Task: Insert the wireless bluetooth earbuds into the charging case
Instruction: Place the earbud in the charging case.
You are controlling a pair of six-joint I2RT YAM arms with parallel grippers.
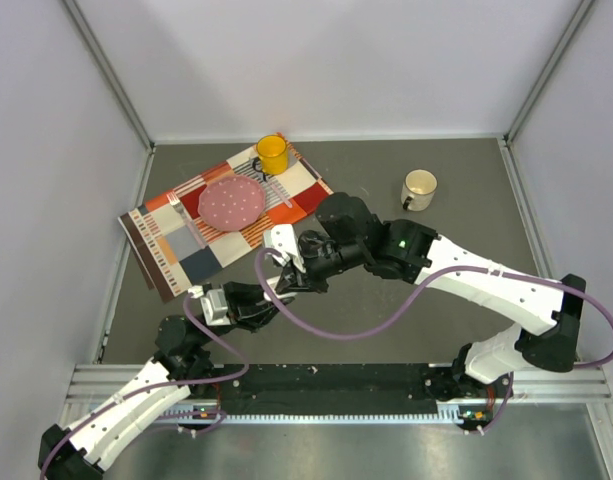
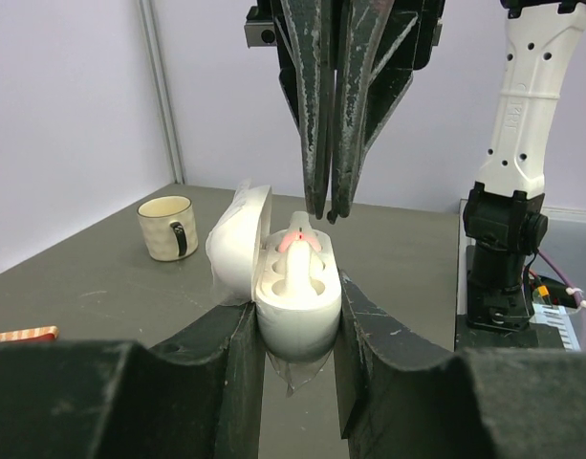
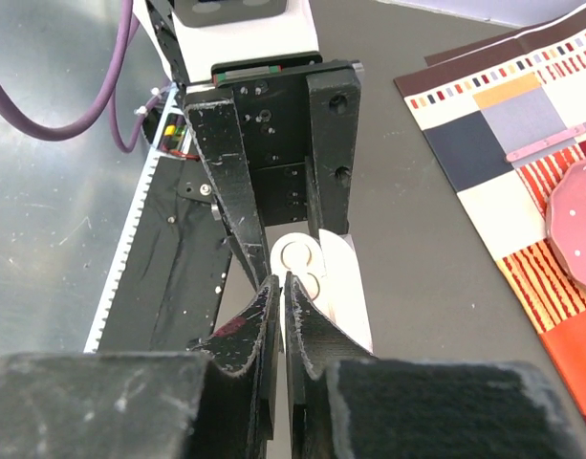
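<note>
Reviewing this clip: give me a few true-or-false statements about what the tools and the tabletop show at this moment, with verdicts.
1. The left tool clamps the charging case. True.
2. The lid of the case is closed. False: it stands open.
3. The right tool is spread wide. False: its fingers are shut, above the case.
4. The yellow mug stands on the patterned mat. True.
5. The pink plate lies on bare table. False: it lies on the mat.

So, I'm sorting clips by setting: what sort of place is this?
Likely a lab test booth: plain white walls box in the table, and two arms bolt to an aluminium rail.
</note>
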